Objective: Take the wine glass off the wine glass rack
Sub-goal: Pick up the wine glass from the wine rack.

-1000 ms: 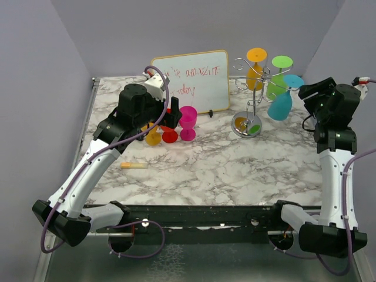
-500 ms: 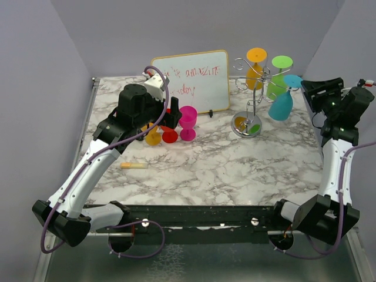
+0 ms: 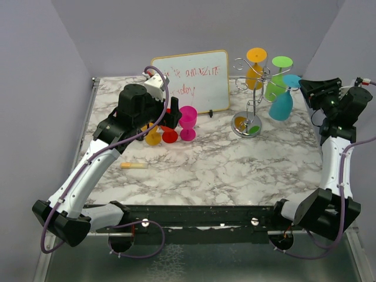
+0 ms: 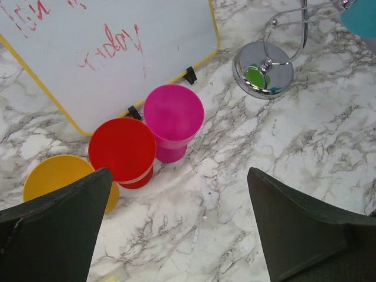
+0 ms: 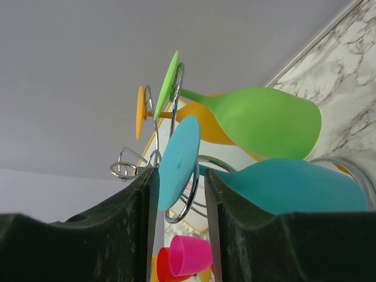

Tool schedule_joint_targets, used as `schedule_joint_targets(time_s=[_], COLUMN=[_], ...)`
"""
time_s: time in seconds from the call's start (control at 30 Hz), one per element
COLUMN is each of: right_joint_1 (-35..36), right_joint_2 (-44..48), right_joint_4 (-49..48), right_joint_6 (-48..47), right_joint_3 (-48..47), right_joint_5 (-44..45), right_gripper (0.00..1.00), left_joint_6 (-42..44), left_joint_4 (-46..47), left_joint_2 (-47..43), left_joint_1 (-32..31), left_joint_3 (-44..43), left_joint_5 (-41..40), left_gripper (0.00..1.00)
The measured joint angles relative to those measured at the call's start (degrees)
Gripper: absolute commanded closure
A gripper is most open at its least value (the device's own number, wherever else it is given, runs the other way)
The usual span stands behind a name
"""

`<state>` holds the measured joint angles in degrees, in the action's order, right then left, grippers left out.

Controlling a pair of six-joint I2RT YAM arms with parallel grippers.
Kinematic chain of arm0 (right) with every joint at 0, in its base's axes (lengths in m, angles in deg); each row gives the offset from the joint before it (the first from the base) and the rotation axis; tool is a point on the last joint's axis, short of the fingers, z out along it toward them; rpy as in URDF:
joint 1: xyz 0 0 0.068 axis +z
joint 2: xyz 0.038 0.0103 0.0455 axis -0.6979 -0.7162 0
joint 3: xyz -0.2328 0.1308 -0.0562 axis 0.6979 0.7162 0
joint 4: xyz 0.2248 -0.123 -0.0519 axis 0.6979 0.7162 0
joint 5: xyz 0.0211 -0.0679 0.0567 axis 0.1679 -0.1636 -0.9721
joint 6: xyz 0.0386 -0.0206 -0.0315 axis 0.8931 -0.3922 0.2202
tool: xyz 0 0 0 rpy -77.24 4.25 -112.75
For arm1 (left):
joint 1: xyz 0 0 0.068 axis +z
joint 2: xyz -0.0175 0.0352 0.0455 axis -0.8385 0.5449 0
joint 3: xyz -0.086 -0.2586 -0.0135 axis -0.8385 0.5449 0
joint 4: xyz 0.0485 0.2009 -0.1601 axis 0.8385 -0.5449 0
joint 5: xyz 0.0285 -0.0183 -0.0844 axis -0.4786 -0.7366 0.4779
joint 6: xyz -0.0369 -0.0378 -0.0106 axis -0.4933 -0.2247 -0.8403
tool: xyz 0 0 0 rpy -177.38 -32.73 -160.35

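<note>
Black right gripper [image 5: 179, 176]: fingers spread with a narrow gap, nothing pinched; raised to rack height at the far right of the table.
Between its fingers: the wrist view shows the blue wine glass's [image 5: 294, 188] round foot framed in the gap. Whether the pads touch it, I cannot tell.
Blue wine glass, place: hanging upside down on the wine glass rack [image 3: 246, 126], foot hooked in a wire arm on the side facing the right arm, bowl below.
Direction from tool: just left of the fingertips in the overhead view, at about the same height.
Long axis: stem runs from the foot down to the bowl, slightly tilted.
Neighbours on rack: a green glass [image 5: 264, 120] just beside the blue one, an orange glass [image 3: 255, 67] behind.
Nearer arm: the right, by far.
Left gripper [image 4: 176, 235]: spread wide, empty, above a pink cup [image 4: 173, 126], red cup [image 4: 122, 150] and yellow cup [image 4: 56, 176] by the whiteboard [image 4: 88, 47], well apart from the rack.
Next move, judged: close on the foot, then slide it outward along the wire.
</note>
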<state>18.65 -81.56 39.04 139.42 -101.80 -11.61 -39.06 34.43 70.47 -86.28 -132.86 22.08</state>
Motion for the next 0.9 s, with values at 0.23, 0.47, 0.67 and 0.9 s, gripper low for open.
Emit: schedule_joint_targets(time_s=[0.23,0.47,0.67,0.9], right_joint_1=[0.00,0.00,0.00,0.00], right_joint_2=[-0.87,-2.34,-3.91,-3.30], right_joint_4=[-0.31,-3.34,-5.03,-5.86], right_joint_6=[0.68,2.99,4.68,5.55], right_joint_3=[0.02,0.70,0.72,1.79], right_joint_5=[0.61,0.72,0.70,1.03], right_gripper=[0.63,0.68,0.74,0.79], left_joint_6=[-0.02,-0.22,-0.42,-0.46], left_joint_4=[0.00,0.00,0.00,0.00], left_joint_2=[0.00,0.00,0.00,0.00], left_joint_1=[-0.02,0.00,-0.02,0.00], left_joint_3=[0.00,0.00,0.00,0.00], left_joint_5=[0.00,0.02,0.02,0.02], left_gripper=[0.01,0.01,0.01,0.01])
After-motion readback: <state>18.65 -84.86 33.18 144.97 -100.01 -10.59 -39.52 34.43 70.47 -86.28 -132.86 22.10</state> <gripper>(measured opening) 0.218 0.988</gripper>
